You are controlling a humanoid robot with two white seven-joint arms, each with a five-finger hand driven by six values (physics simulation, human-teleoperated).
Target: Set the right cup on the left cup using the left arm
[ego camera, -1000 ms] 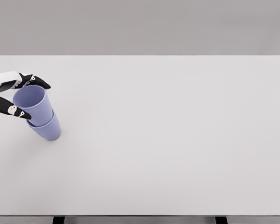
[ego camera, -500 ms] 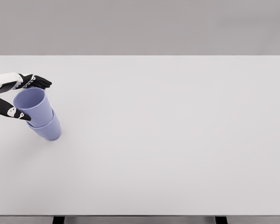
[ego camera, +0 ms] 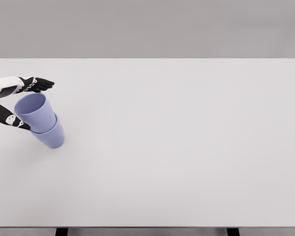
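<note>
scene: a wide, flat table (ego camera: 187, 147) with a smooth, matte, pale grey top, seen from above and in front; a plain grey wall behind it.
top cup (ego camera: 35, 112): smooth lilac-blue tumbler, round open mouth, sides tapering downward; it is nested inside the bottom cup and leans toward the left, its hollow inside showing.
bottom cup (ego camera: 53, 138): same lilac-blue tapered shape, standing on the table near the left edge; only its lower body and a band of rim show under the top cup.
left hand (ego camera: 19, 101): enters from the left edge on a white arm; glossy black fingers with small white joint marks. the fingers are spread apart on either side of the top cup's rim.
upper fingers (ego camera: 39, 83): stretched flat, just above and behind the rim, with a thin gap to the cup.
thumb (ego camera: 11, 119): lies at the cup's near left wall; whether it touches cannot be told.
table legs (ego camera: 61, 231): dark stubs showing below the front edge.
</note>
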